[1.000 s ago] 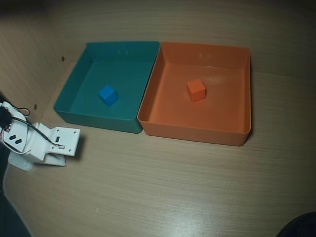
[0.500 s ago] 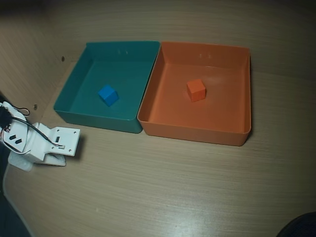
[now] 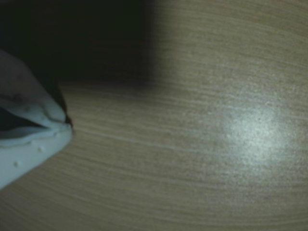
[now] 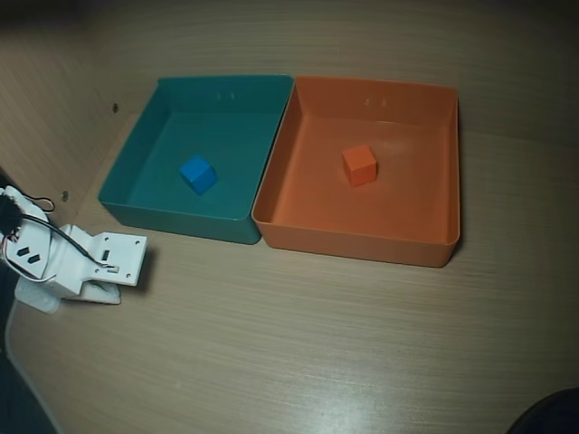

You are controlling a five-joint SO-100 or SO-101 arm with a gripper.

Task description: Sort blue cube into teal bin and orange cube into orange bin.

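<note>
blue cube in teal bin, orange cube in orange bin

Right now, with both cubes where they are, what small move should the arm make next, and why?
Probably none beyond staying parked. The blue cube already sits in the teal bin and the orange cube in the orange bin. The gripper rests low on the table, clear of both bins, its fingers together and holding nothing.
</note>
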